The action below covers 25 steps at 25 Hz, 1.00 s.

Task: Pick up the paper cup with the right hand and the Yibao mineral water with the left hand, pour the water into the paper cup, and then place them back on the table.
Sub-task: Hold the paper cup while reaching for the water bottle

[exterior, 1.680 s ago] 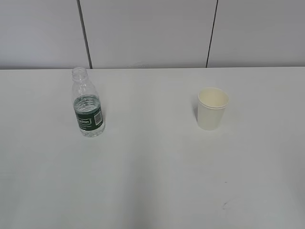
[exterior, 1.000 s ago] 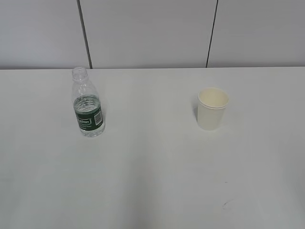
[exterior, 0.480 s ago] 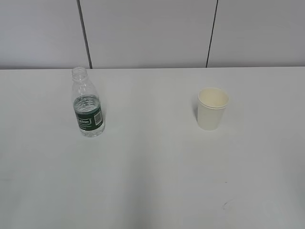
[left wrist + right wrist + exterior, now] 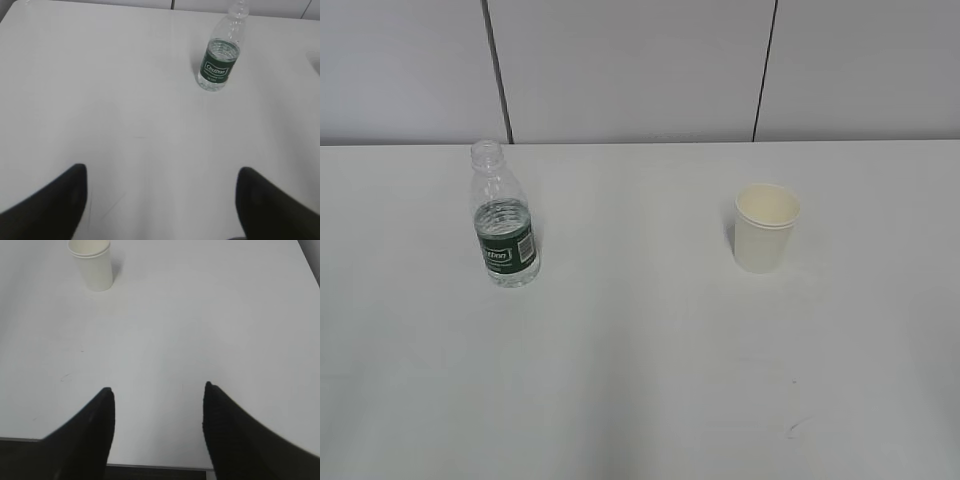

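The Yibao mineral water bottle (image 4: 503, 218), clear with a green label and no cap, stands upright on the white table (image 4: 640, 340) at the left. It also shows in the left wrist view (image 4: 221, 55), far ahead and to the right of my left gripper (image 4: 162, 172), which is open and empty. The cream paper cup (image 4: 766, 227) stands upright at the right. In the right wrist view the cup (image 4: 91, 262) is far ahead and to the left of my right gripper (image 4: 157, 390), open and empty. Neither gripper appears in the exterior view.
A grey panelled wall (image 4: 640, 70) rises behind the table's back edge. The table's near edge (image 4: 150, 466) lies just under my right gripper. Faint dark specks (image 4: 793, 428) mark the tabletop at the front right.
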{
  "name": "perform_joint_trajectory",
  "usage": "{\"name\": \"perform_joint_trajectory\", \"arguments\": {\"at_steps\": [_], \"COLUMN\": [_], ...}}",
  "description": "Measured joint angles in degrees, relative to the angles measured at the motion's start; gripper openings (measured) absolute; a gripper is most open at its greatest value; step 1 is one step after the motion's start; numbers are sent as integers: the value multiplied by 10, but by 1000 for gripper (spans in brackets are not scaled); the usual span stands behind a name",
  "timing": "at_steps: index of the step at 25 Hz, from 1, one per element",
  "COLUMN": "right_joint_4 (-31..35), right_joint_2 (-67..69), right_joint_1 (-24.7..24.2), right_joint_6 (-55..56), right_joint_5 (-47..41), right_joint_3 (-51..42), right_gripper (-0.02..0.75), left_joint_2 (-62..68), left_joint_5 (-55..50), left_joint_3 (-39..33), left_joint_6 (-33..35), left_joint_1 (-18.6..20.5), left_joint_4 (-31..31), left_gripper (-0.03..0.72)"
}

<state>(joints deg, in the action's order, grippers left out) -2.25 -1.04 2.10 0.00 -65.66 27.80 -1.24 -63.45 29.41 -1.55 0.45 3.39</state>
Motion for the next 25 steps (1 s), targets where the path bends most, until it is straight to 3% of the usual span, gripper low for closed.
{"name": "perform_joint_trajectory", "arguments": {"at_steps": [2, 8, 18, 25], "right_joint_4": [0, -1, -2, -2], "right_joint_2": [0, 24, 139, 263], "right_joint_1": [0, 0, 0, 0], "right_joint_6": [17, 27, 27, 27], "right_joint_5": [0, 29, 218, 376], "right_joint_3": [0, 12, 16, 16], "right_gripper": [474, 487, 490, 490], "left_joint_2": [0, 10, 142, 237], "left_joint_5": [0, 41, 206, 306], "left_joint_3": [0, 18, 30, 30], "left_joint_6": [0, 0, 4, 56], "left_joint_1": [0, 0, 0, 0], "left_joint_4": [0, 1, 30, 54], "left_gripper": [618, 605, 589, 585]}}
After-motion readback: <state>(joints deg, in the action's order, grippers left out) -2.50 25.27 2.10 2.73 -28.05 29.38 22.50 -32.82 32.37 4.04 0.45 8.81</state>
